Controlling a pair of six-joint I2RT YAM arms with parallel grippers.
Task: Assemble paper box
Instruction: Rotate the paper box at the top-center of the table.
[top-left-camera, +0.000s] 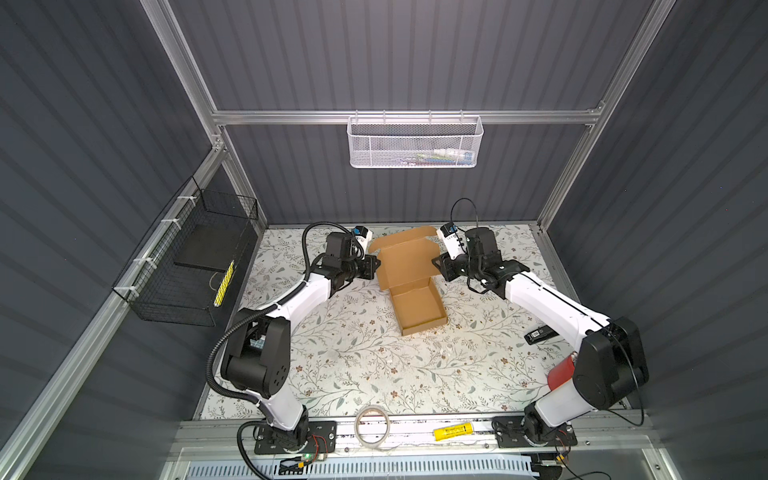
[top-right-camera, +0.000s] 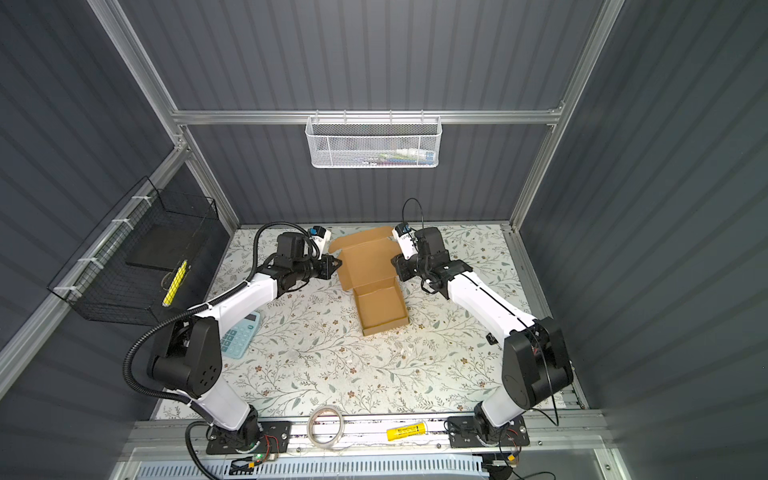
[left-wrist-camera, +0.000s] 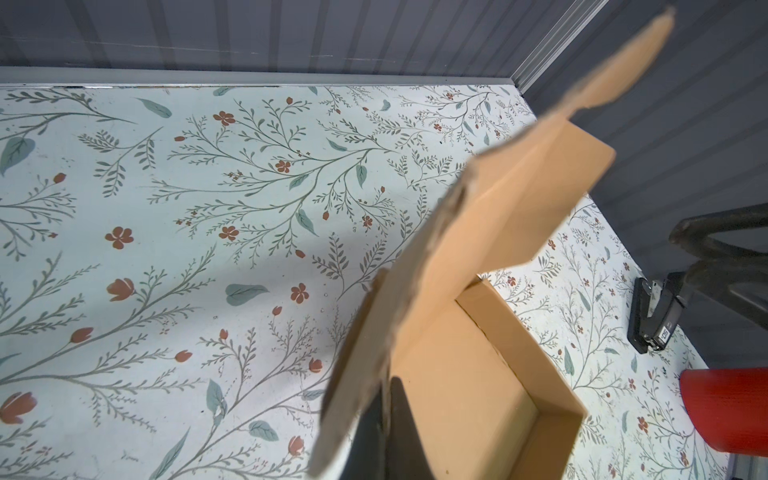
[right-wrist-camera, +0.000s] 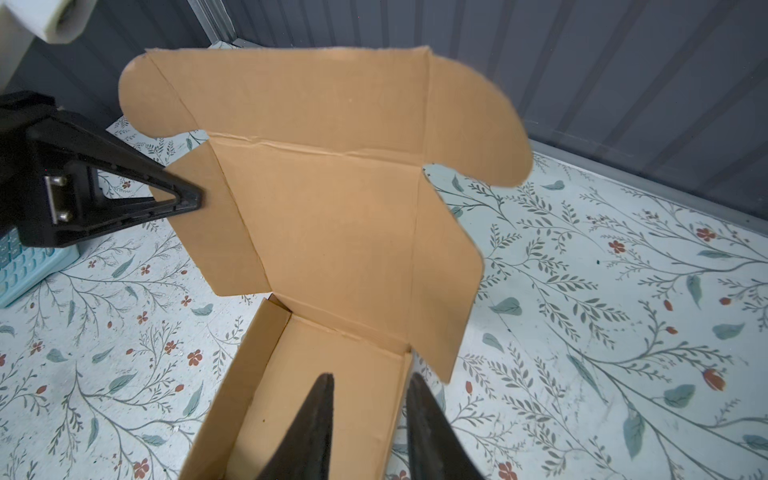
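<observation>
Pinched lid flap (right-wrist-camera: 220, 232) of paper box (right-wrist-camera: 332, 232) w/ shut left gripper (right-wrist-camera: 195, 201), w/ right gripper (right-wrist-camera: 372, 378) part-open, empty. Probably needed slow fold along crease.

Bright even light, soft shadows on table (top-left-camera: 353, 374), bowed edges, near paper box (left-wrist-camera: 478, 232) flap blurred.

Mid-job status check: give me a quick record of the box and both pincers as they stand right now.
box: half built, resting on the table
tray: walls up, nothing inside
lid: open, raised behind the tray
side flap: not tucked in
left pincer: shut on that side flap
right pincer: open, by the raised lid's right side, gripping nothing
nearby: calculator, stapler, tape roll
</observation>
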